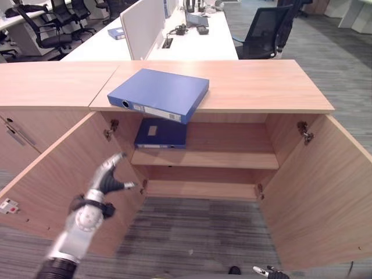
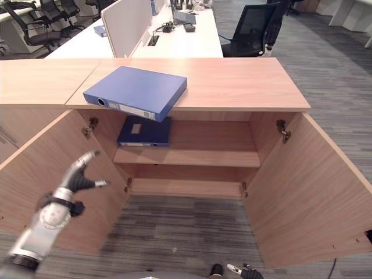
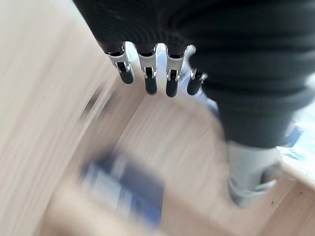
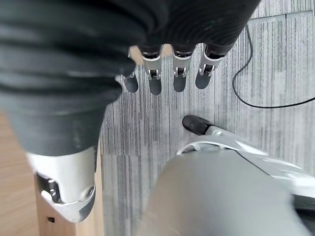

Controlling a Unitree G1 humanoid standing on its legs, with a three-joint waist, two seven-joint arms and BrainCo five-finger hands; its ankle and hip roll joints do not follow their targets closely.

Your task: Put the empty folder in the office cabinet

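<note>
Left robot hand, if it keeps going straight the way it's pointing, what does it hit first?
Probably the left door or the folder on the upper shelf; the left robot hand points there, depth unclear.

This is an office. A low wooden cabinet [image 1: 232, 87] stands open on grey carpet floor [image 1: 197, 232], with a blue folder [image 1: 160, 93] on its top and another blue folder [image 1: 161, 133] on its upper shelf. Behind it is a long white counter [image 1: 192, 43] with a white divider panel [image 1: 141, 24], and black swivel chairs [image 1: 264, 32] stand around. Small dark items on the counter are perhaps desk devices.
</note>
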